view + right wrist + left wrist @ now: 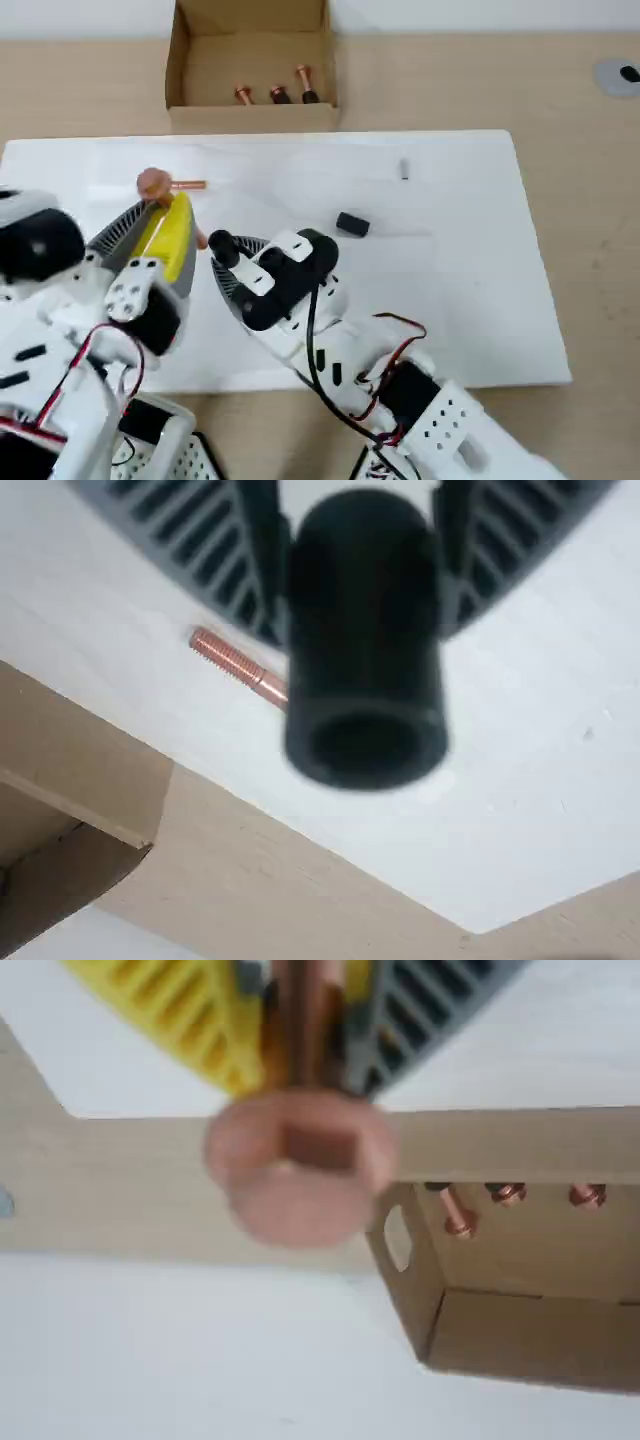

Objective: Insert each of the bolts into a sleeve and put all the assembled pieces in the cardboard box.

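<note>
We see the left gripper (158,203) near the white board's (450,300) far left corner, its yellow and grey fingers (190,1020) clamped on a copper bolt (153,183), head outward. Just beside it the right gripper (228,255) pinches a black sleeve (220,243), open end forward. A second bolt (190,184) lies on the board just beyond the held one. A loose sleeve (352,224) rests near the board's middle. The cardboard box (250,118) stands past the far edge, with three assembled pieces (279,94) along its near wall.
</note>
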`<action>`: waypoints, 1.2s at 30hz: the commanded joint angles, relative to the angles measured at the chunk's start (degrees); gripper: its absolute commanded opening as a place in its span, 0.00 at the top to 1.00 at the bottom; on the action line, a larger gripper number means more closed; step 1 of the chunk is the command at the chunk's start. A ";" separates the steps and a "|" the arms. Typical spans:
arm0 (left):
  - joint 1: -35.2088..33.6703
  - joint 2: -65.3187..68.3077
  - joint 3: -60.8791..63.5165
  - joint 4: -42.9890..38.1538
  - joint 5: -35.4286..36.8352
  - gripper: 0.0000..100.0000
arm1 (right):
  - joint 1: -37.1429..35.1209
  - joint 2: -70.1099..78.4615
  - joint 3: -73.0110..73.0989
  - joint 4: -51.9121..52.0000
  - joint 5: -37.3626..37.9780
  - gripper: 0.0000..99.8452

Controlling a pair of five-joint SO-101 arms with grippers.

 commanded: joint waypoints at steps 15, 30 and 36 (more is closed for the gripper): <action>7.91 0.13 4.04 -2.73 -0.79 0.99 | -0.66 -1.71 -0.40 -1.76 0.18 0.99; 2.02 0.31 5.63 -2.90 -3.25 0.99 | -0.66 -1.71 -0.48 -1.76 0.18 0.99; 2.02 0.13 7.74 -2.99 -3.25 0.99 | -0.66 -1.71 -0.57 -1.76 0.18 0.99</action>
